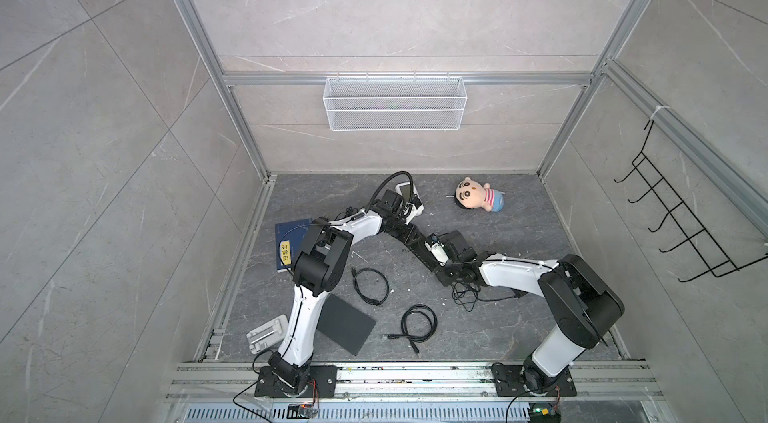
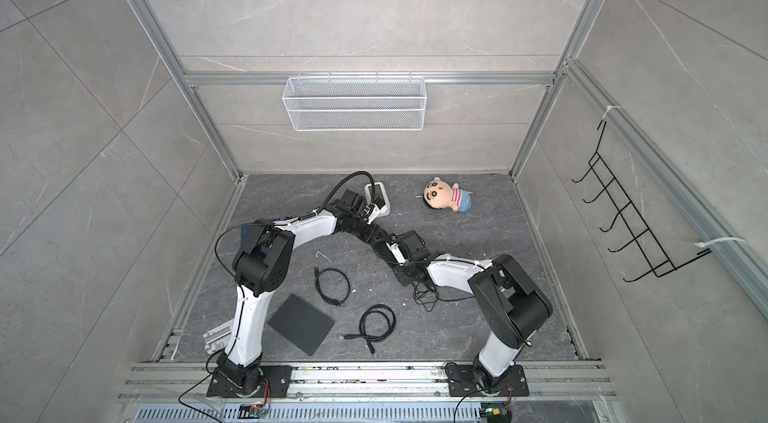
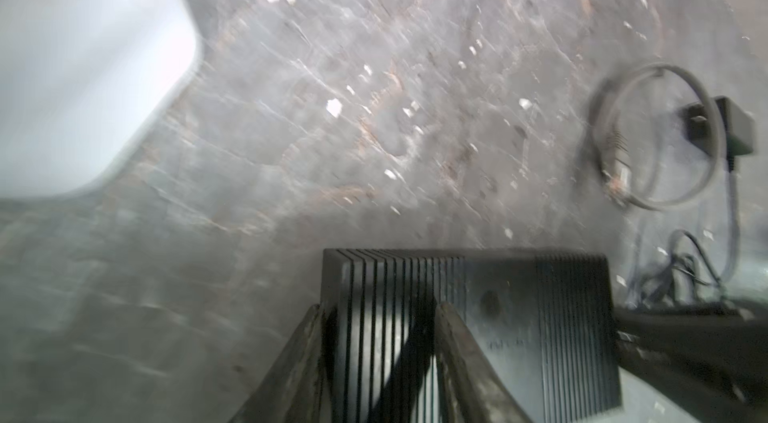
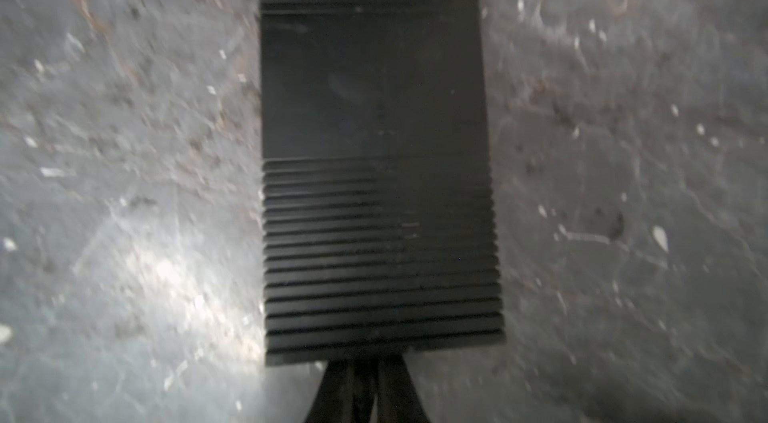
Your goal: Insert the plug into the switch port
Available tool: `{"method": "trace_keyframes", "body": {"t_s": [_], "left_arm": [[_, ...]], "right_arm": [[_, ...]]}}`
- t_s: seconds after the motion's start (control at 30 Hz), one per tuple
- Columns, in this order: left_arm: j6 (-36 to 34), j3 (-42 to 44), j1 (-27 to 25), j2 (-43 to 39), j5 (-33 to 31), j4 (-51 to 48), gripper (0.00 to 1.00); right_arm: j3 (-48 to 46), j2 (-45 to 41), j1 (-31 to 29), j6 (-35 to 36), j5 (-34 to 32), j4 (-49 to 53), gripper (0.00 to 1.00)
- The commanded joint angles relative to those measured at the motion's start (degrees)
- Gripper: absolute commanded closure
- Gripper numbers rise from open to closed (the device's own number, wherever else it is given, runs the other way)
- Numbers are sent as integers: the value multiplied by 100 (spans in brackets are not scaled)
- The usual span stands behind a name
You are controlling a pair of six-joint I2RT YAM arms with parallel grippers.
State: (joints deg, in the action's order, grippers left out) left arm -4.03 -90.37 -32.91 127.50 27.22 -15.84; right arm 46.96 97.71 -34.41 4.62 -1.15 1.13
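The switch [image 1: 422, 252] [image 2: 386, 252] is a black ribbed box held just above the middle of the floor, between my two grippers. My left gripper [image 1: 409, 236] [image 3: 382, 342] is shut on one end of the switch [image 3: 519, 317], its fingers [image 3: 307, 350] straddling the ribs. My right gripper [image 1: 436, 267] [image 4: 361, 394] meets the opposite end face of the switch [image 4: 374, 109]. Its jaws are almost together on a thin dark piece, the plug [image 4: 360, 377], which is mostly hidden. A thin black cable [image 1: 465, 296] trails below the right wrist.
A plush doll [image 1: 478, 195] lies at the back right and a white device [image 1: 409, 192] sits behind the left wrist. A blue book [image 1: 291, 242], a black pad [image 1: 345, 325], two coiled cables [image 1: 371, 286] [image 1: 419, 323] and a white holder [image 1: 268, 333] lie at front left. A wire basket [image 1: 395, 103] hangs on the back wall.
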Motion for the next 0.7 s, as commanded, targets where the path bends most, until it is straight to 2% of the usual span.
{"method": "trace_keyframes", "body": {"t_s": [0.0,0.2,0.3,0.4,0.47,0.67], "left_arm": [[-35,776,-1102,650,2290,-2631,59],[187,1057,-957,428,2004,-2388,59],[588,1195,-630,334,1315,-2165,58],[1021,1197,-309,200,416,-2064,57],[1237,1155,-185,126,66,-2009,56],[1583,987,-141,-70,-355,-1899,54]], "right_arm": [[614,511,-118,-145,579,-4884,88],[520,200,-109,-84,423,-4444,85],[222,-187,-84,-76,396,-4069,81],[122,-623,-35,-88,363,-3064,75],[47,-853,-11,-108,367,-2469,72],[-330,-1502,26,38,372,-1297,66]]}}
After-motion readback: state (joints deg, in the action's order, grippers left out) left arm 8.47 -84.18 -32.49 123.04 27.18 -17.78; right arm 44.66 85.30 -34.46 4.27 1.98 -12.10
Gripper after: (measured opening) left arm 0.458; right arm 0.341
